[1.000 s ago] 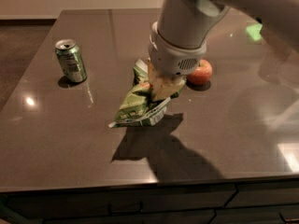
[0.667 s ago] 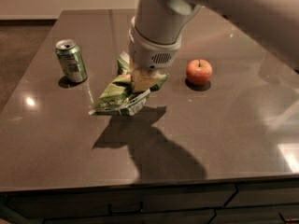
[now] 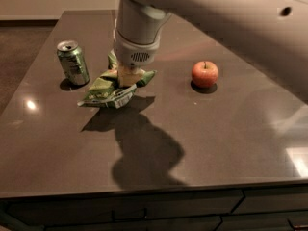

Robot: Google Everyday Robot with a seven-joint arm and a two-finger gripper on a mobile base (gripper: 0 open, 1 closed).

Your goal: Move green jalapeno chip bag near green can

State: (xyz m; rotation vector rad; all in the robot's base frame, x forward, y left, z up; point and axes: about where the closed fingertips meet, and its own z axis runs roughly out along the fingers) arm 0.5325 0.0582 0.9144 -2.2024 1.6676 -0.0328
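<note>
The green jalapeno chip bag (image 3: 107, 91) is crinkled and hangs tilted just above the dark table (image 3: 216, 129), with its shadow below it. My gripper (image 3: 128, 76) comes down from above and is shut on the bag's upper right part. The green can (image 3: 73, 62) stands upright to the left of the bag, a small gap away from it.
A red apple (image 3: 205, 74) sits to the right of the gripper. My white arm (image 3: 231, 18) crosses the top right of the view. The table's front edge (image 3: 154, 189) has drawers below it.
My gripper has carried the chip bag leftward, away from the apple and toward the can. The can and apple have not moved.
</note>
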